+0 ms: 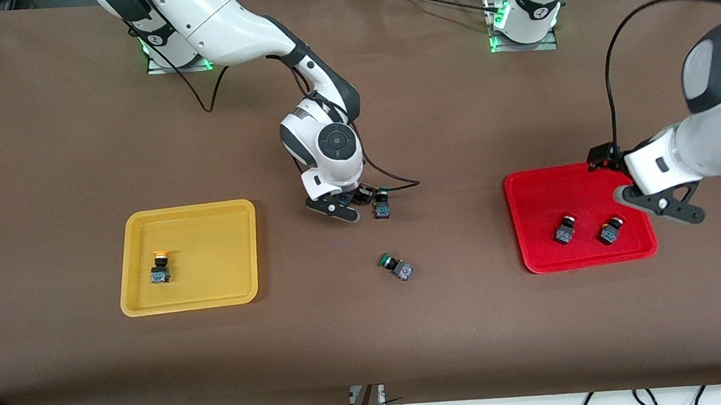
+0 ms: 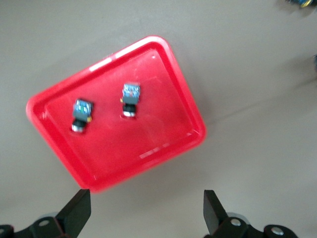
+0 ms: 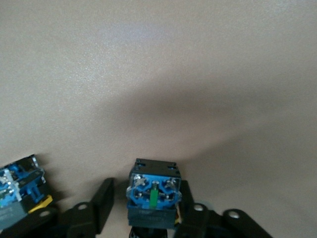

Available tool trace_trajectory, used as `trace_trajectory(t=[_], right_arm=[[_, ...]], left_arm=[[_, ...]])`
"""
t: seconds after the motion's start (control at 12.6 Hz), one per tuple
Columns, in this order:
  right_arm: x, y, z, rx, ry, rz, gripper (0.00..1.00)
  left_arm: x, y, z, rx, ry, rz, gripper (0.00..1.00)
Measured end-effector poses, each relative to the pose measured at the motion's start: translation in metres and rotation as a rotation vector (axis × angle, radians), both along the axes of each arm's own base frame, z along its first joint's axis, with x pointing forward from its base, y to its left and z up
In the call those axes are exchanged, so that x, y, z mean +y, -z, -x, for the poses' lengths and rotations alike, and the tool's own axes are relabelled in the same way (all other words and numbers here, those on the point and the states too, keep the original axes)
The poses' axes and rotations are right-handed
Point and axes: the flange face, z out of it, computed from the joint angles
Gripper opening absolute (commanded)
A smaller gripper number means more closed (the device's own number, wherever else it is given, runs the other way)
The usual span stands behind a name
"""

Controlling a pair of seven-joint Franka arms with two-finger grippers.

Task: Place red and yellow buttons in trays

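Red caps first: the first red button (image 1: 566,229) and the second red button (image 1: 611,231) lie side by side in the red tray (image 1: 537,213), close together but apart, both tipped over on the tray floor. That tray sits toward the left arm's end of the brown table (image 1: 69,156).

Over its rim hangs the left gripper (image 1: 664,205), jaws spread as wide as they go with nothing between them. The left wrist view looks down between its fingers (image 2: 77,215) at the whole tray (image 2: 178,144) and its two switches.

Across at the right arm's end, the yellow tray (image 1: 185,209) has one yellow button (image 1: 160,267) lying on its side in it, orange-yellow cap away from the front camera.

Now the middle of the table. The right gripper (image 1: 351,204) is down at the surface, between the two trays. In the right wrist view its jaws bracket a push-button switch (image 3: 152,196), blue base showing, cap hidden. One finger (image 3: 185,198) is against the switch, the other stands off by a slim gap, so the jaws are partly open around it and not clamped. I cannot tell that cap's colour.

Just beside the gripper lies a green-capped button (image 1: 382,206). A second green-capped button (image 1: 397,267) lies on its side, nearer the front camera.
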Motion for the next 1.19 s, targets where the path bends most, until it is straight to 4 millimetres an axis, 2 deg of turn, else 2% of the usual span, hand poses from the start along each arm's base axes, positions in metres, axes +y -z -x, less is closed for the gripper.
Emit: trace_trajectory(t=[0.24, 0.4, 0.47, 0.55, 0.71, 0.79, 0.95, 1.19], right_arm=[[-0.010, -0.005, -0.011, -0.012, -0.003, 0.001, 0.02], [-0.037, -0.016, -0.038, -0.024, -0.031, 0.003, 0.02], [-0.060, -0.023, -0.057, -0.026, -0.053, 0.005, 0.02], [-0.089, -0.031, -0.078, -0.025, -0.082, 0.007, 0.02], [-0.152, -0.047, -0.116, -0.012, -0.151, 0.014, 0.02], [-0.183, -0.053, -0.130, -0.001, -0.190, 0.017, 0.02], [-0.236, -0.058, -0.151, 0.020, -0.261, 0.019, 0.02], [-0.294, -0.055, -0.168, 0.043, -0.335, 0.016, 0.02]], left_arm=[[-0.006, -0.070, 0.013, -0.069, -0.119, -0.042, 1.00], [-0.003, -0.099, 0.026, -0.135, -0.189, -0.089, 1.00], [0.002, -0.104, 0.033, -0.170, -0.222, -0.078, 1.00], [0.012, -0.101, 0.042, -0.195, -0.262, -0.049, 1.00], [0.042, -0.081, 0.068, -0.198, -0.336, -0.014, 1.00], [0.051, -0.075, 0.080, -0.188, -0.354, -0.014, 1.00], [0.047, -0.074, 0.089, -0.170, -0.348, -0.017, 1.00], [0.039, -0.081, 0.091, -0.159, -0.332, -0.018, 1.00]])
